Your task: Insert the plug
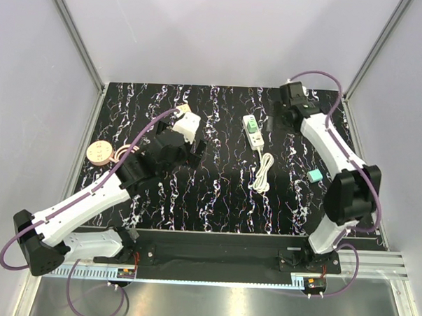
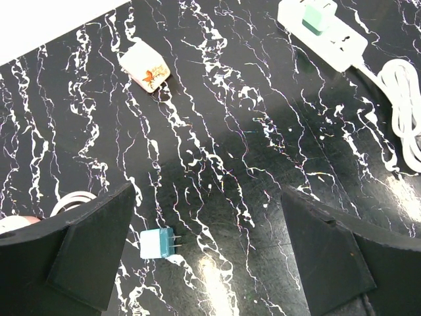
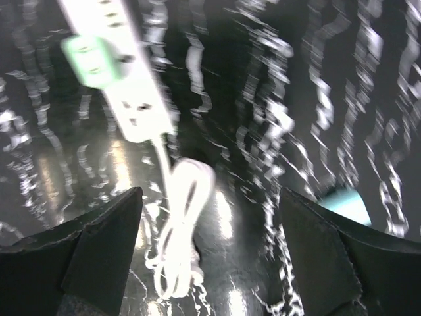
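Observation:
The light-green plug [image 1: 250,123] sits on the far end of the white power strip [image 1: 254,137], mid-table. The left wrist view shows the plug [image 2: 319,14] on the strip [image 2: 339,46] at the top right. In the blurred right wrist view the plug [image 3: 92,56] is on the strip [image 3: 135,99] at the upper left. My left gripper [image 1: 197,149] is open and empty, left of the strip, its fingers wide apart [image 2: 209,197]. My right gripper [image 1: 275,122] is open and empty just right of the strip, above the table [image 3: 210,197].
The strip's coiled white cord [image 1: 263,173] lies near of it. A teal block [image 1: 314,176] lies at the right. A teal-and-white pronged adapter [image 2: 156,243] lies by my left finger. A white cube with an orange mark [image 2: 145,66] lies farther off. A round wooden disc [image 1: 99,153] is at the left edge.

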You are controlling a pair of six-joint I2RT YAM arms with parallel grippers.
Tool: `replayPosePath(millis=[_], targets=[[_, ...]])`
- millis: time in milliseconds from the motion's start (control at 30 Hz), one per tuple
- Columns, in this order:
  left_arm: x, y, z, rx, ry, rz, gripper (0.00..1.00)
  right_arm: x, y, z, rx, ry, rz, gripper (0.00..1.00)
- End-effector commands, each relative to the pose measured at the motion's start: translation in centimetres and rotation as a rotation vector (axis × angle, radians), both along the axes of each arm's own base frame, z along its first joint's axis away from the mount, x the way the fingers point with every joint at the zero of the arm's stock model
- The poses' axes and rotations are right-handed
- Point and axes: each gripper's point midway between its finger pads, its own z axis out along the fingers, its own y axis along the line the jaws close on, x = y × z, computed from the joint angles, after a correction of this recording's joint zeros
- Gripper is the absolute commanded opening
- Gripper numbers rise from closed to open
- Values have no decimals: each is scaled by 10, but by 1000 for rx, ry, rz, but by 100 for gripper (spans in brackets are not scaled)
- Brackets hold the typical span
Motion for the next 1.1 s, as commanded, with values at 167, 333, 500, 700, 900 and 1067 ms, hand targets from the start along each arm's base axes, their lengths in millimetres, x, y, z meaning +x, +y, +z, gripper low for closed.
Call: replayPosePath(millis=[167,333,500,700,900,1067], targets=[[1,-7,16,-41,-44,-2,99,-58,-114,-41,-9,47,-656,99],[-1,-10,12,-21,-41,-16,99,-97,-165,-81,57,197,-957,99],[-3,-9,13,-1,-55,-17,99,-112,-184,-105,91,268,-1075,98],[-5,-9,16,-3,-64,-24,99,-100,-187,-123,95,297,-1070,98],[-6,-12,14,4,-58,-37,99,-92,-174,-131,176,308,-1032,99],[-6,-14,13,4,-55,-46,99,-91,-171,-141,192,307,-1018,99]])
